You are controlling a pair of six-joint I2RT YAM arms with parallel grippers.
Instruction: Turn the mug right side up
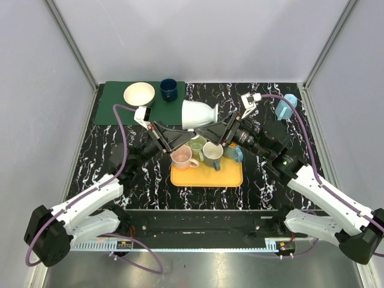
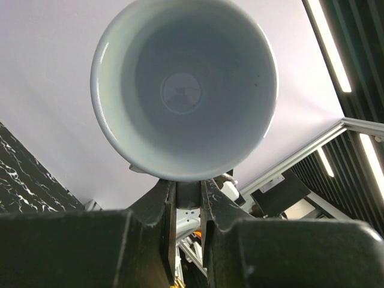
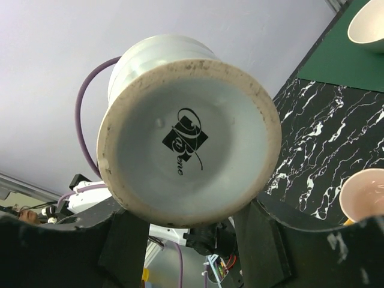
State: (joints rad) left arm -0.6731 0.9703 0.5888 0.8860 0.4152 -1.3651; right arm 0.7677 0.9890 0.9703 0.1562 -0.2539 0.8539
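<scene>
White mug [image 1: 198, 114] is up in the air, centre of the overhead frame, lying on its side above the far edge of the yellow tray [image 1: 207, 178]. The left gripper [image 2: 187, 187] has its jaws pinched tight on the handle, and its camera stares slightly upward into the bowl of the mug. The right gripper [image 3: 192, 225] sits at the other end, its fingers [image 3: 129, 240] reaching past the unglazed base with the black logo, spread either side of the handle. Whether they are pressing on it or only straddling it, I cannot tell.

Here's the danger. That handle pinch is a thin hold on a heavy, glazed piece, so the mug could swivel in the jaws as it is tipped upright. If the left lets go before the right has a proper squeeze, it drops. Right below, in the middle of the overhead view, wait the pink mug [image 1: 183, 157], the green cup [image 1: 197, 144] and the teal mug [image 1: 212, 153].
</scene>
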